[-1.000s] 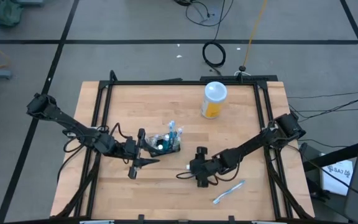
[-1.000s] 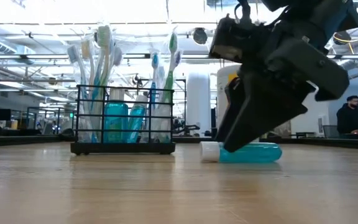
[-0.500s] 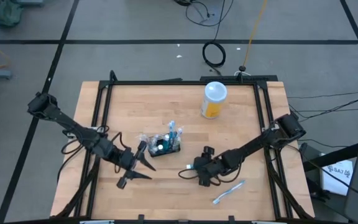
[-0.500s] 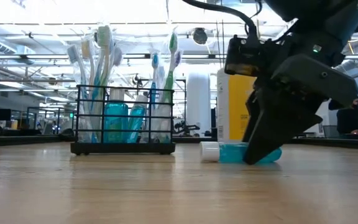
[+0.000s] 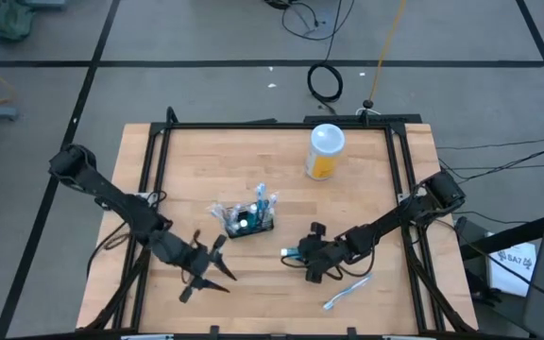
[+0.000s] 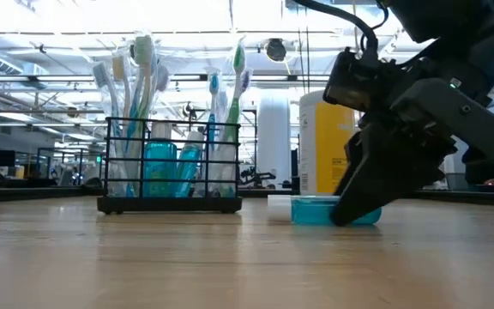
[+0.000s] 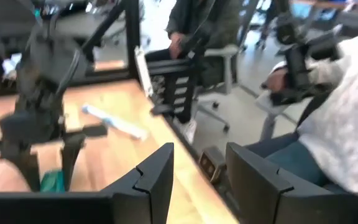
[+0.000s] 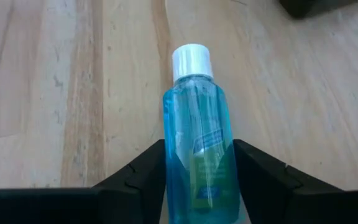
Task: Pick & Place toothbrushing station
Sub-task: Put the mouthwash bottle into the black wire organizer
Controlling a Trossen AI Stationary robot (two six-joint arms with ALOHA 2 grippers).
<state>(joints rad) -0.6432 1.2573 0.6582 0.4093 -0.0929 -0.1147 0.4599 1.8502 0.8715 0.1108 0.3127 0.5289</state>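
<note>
The black wire basket [image 5: 244, 220] stands on the table with several blue-and-white toothbrushes and teal tubes upright in it, and it also shows in the low view [image 6: 170, 176]. A teal bottle with a white cap [image 8: 197, 146] lies on its side to the basket's right [image 5: 290, 252]. My right gripper [image 8: 199, 186] is shut on it. One toothbrush [image 5: 348, 291] lies loose near the table's near edge. My left gripper [image 5: 221, 278] is open and empty, near the front edge, left of the basket. My right gripper pinches the teal bottle's body [image 8: 194, 180] between its two fingers [image 8: 146, 171], toward the end away from the cap. The fingers come slanting down from the table's right and lie along its two sides. The bottle lies on its side on the table [image 6: 316, 210], cap [image 6: 279, 202] pointing away from the gripper.
A tall yellow bottle with a white top [image 5: 325, 151] stands at the table's back, right of centre. A black frame [image 5: 253, 124] runs round the table. A seated person [image 7: 328, 118] shows beyond the table's edge in the left wrist view.
My left gripper has drawn back from the basket toward the table's near edge, staying open. My right gripper has come down lower over the teal bottle, and the bottle has shifted a little along the table.
</note>
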